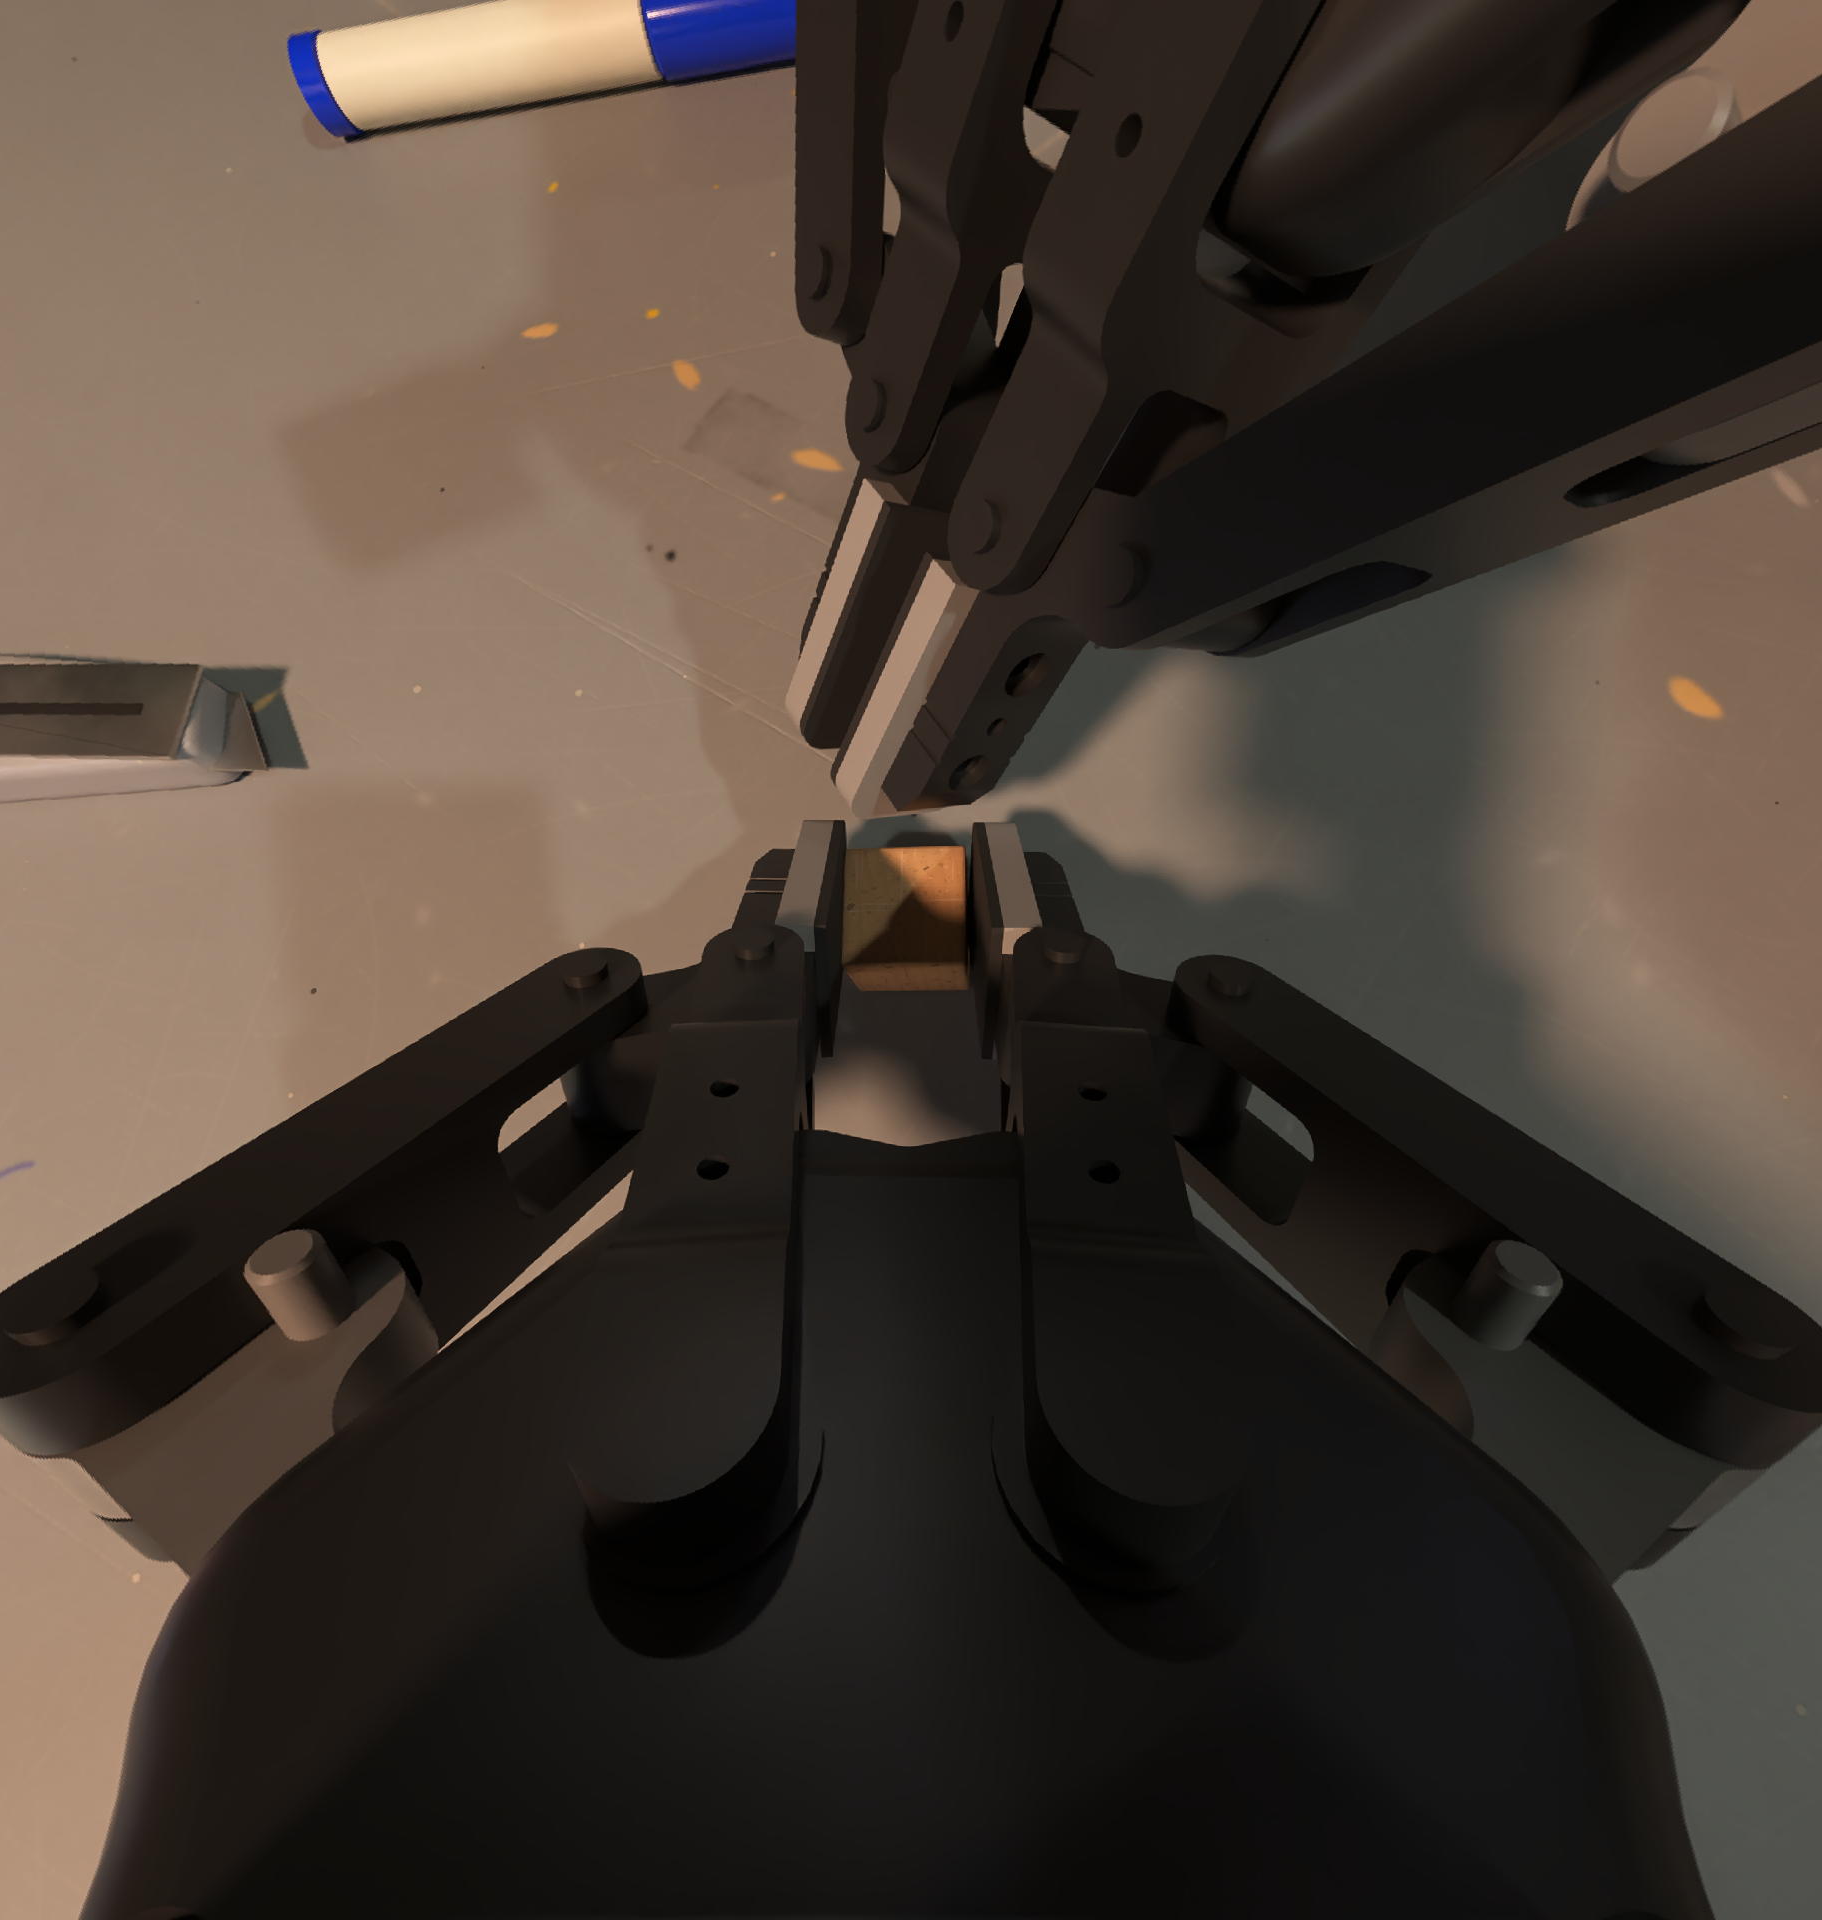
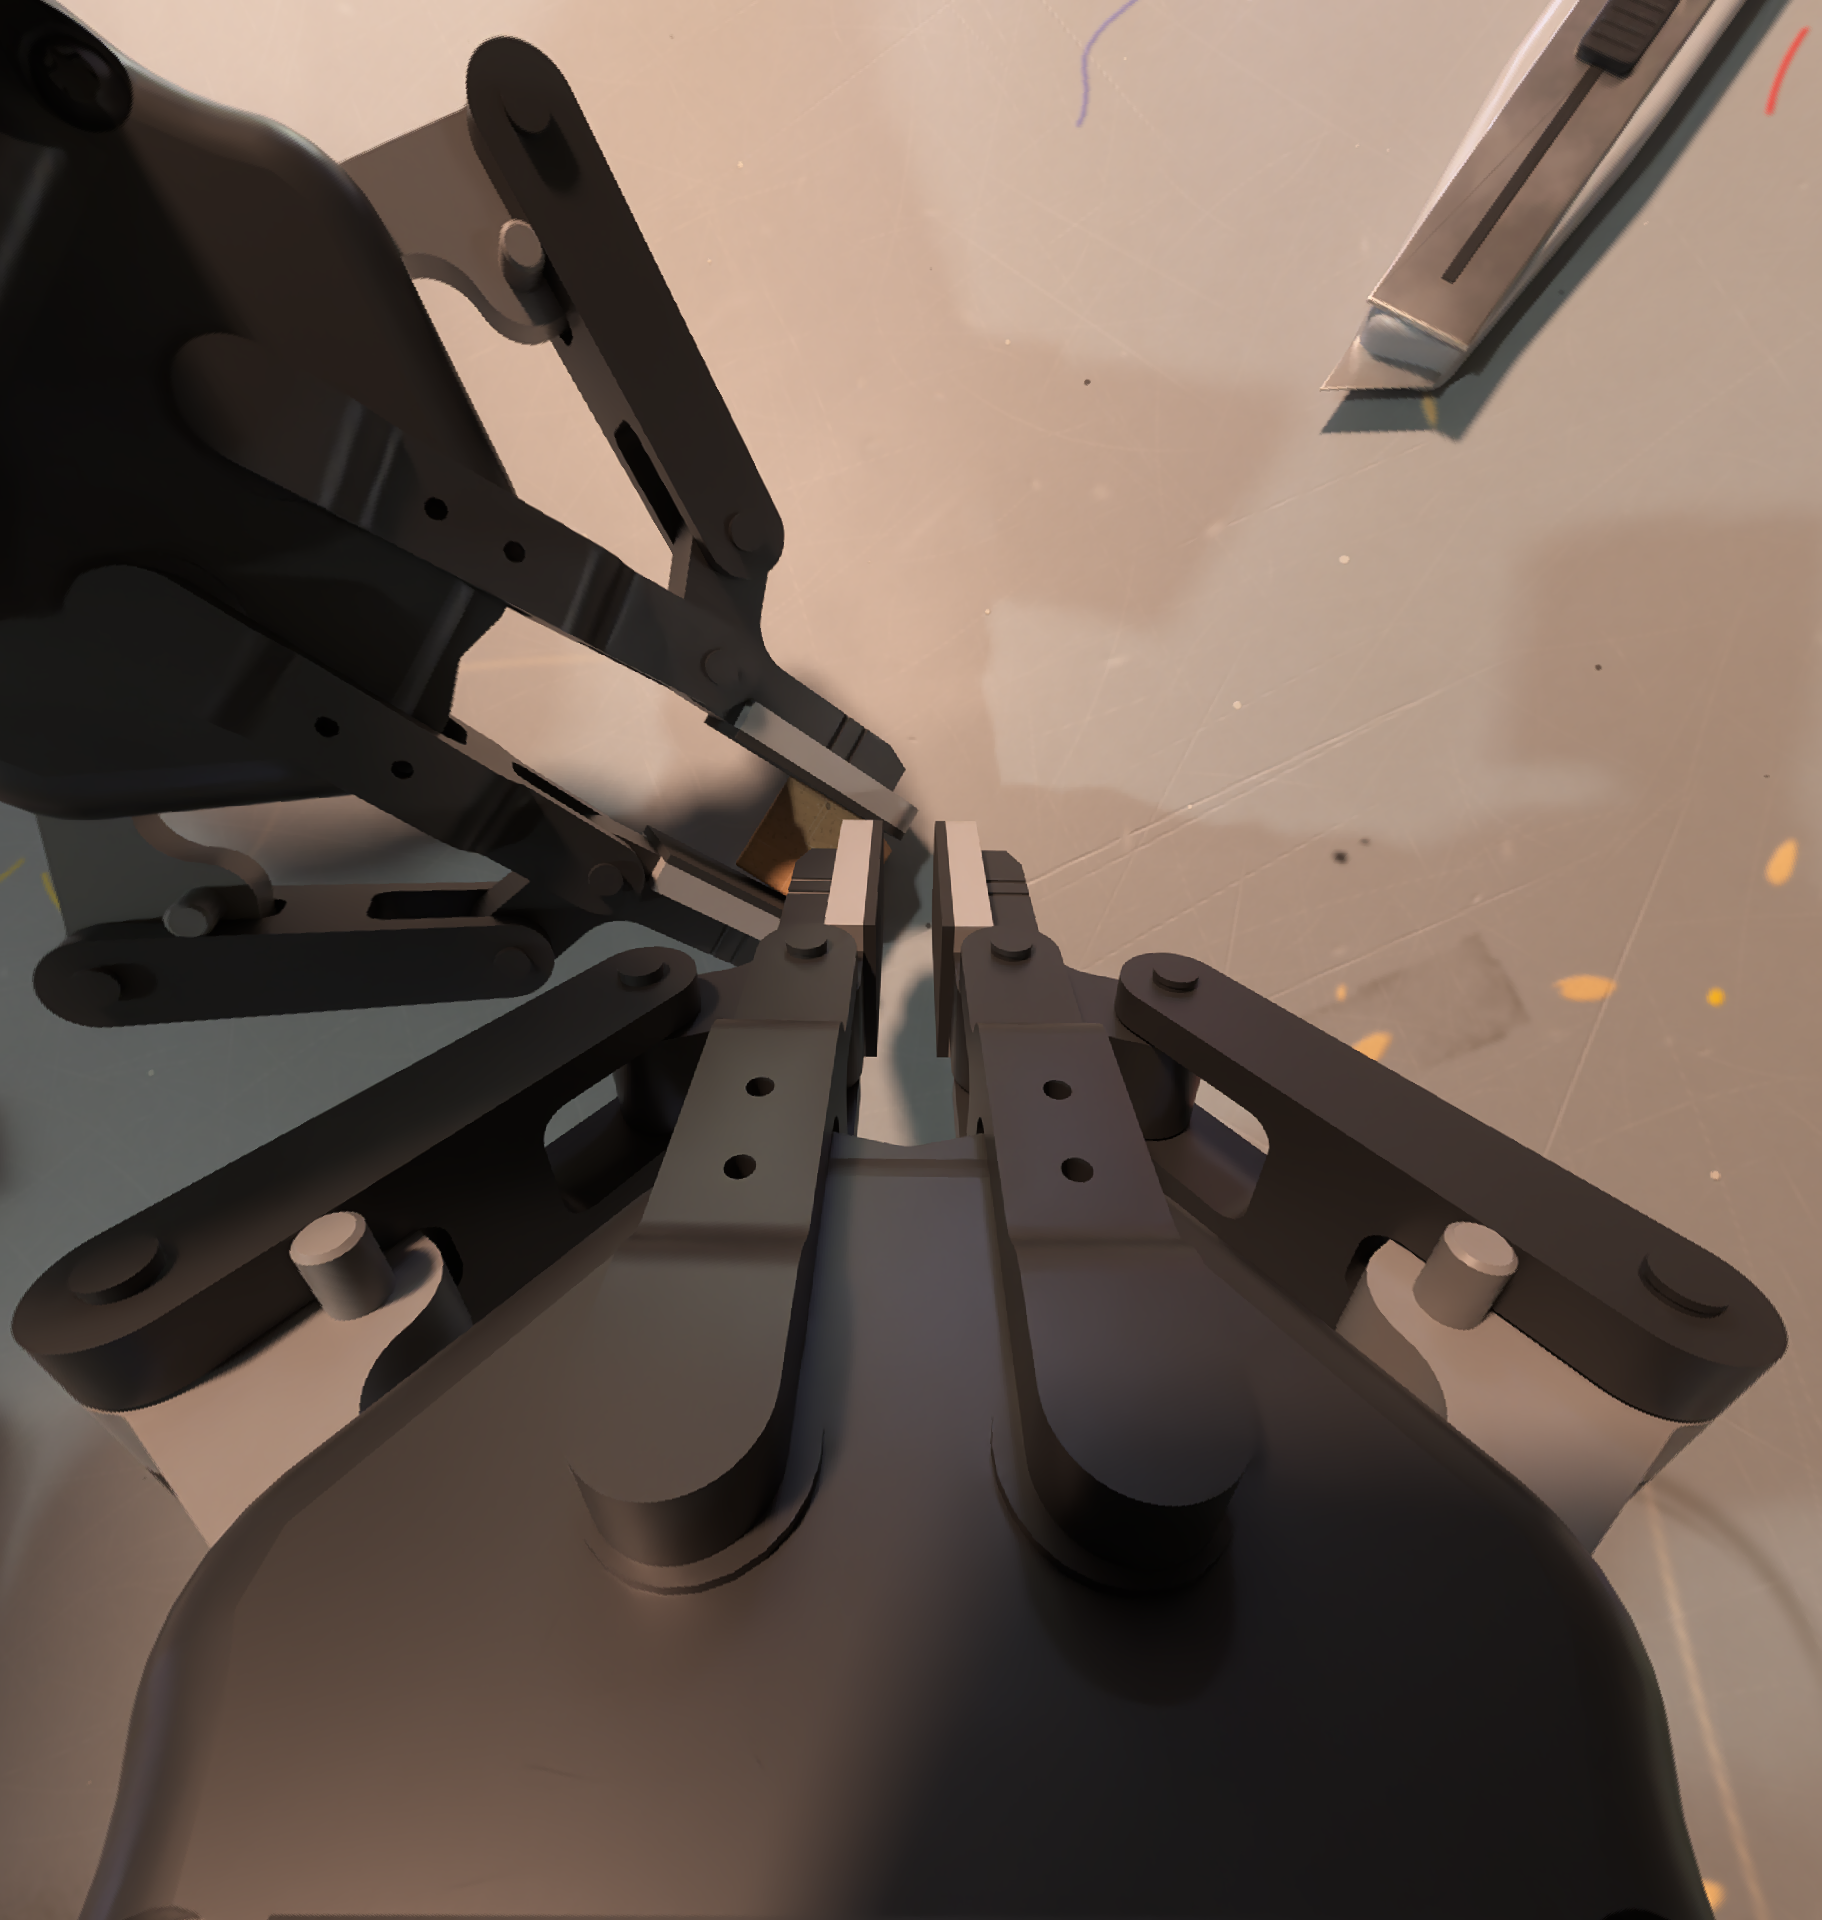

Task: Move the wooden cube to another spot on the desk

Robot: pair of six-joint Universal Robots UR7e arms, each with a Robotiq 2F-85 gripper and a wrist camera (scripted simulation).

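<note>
The left gripper (image 1: 905,904), black with pale grey pads, is closed on the small wooden cube (image 1: 904,914); its two pads press the cube's opposite side faces, so the cube sits directly between the fingertips, low over the scratched beige desk (image 1: 471,499). No desk edge or corner shows, so I cannot place it better. The right gripper (image 2: 904,883) is almost closed and holds nothing; its tips stand just beside the cube. The left arm is therefore the one to carry it. A blue-capped white marker (image 1: 533,62) and a grey utility knife (image 1: 96,722) lie well apart.
</note>
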